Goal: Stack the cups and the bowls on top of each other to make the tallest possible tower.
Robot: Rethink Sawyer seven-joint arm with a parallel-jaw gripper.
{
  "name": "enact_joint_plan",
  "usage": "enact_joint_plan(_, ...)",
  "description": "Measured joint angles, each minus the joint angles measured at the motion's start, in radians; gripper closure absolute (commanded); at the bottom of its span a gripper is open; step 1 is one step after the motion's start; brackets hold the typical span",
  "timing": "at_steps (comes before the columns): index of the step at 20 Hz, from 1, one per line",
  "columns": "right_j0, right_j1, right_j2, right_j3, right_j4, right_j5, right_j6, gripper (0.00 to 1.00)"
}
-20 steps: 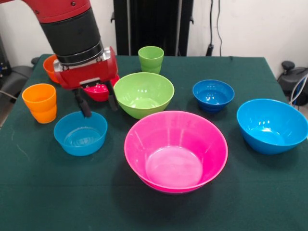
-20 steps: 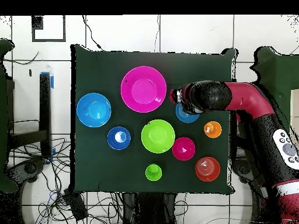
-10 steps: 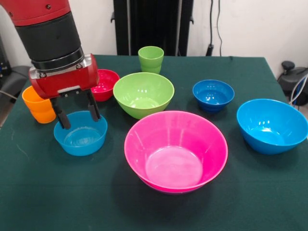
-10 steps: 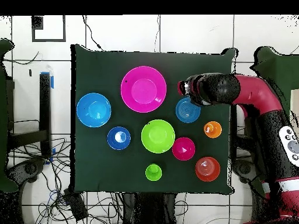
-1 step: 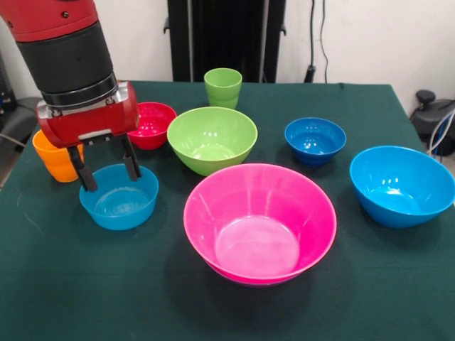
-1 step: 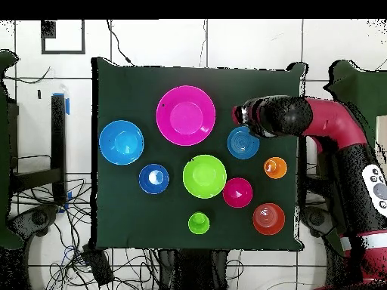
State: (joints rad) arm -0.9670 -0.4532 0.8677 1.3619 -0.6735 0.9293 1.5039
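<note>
Plastic: two cups (image 5: 222, 87), seven separate bowls (image 5: 259, 222).

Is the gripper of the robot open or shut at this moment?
Open. In the front view the gripper shows two black fingers set apart, with nothing between them, well above the table by the near side of the small light-blue bowl.

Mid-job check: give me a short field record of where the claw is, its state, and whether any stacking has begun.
claw: open, empty, fingers well above the table, by the near side of the small light-blue plastic bowl
nearest neighbours: ribbed orange plastic cup and small red plastic bowl
large pink plastic bowl: empty, nearest the front camera
stacking: none yet in view; every cup and bowl in view sits alone on the green tablecloth
</note>
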Motion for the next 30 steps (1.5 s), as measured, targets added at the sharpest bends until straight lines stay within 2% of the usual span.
enact_joint_plan(13, 0.016, 0.005, -0.059, 0.001, -0.048, -0.011, 0.0, 0.0)
enact_joint_plan(25, 0.033, 0.048, -0.088, 0.001, -0.06, -0.018, 0.0, 0.0)
enact_joint_plan(30, 0.037, 0.071, -0.103, -0.001, -0.085, -0.032, 0.0, 0.0)
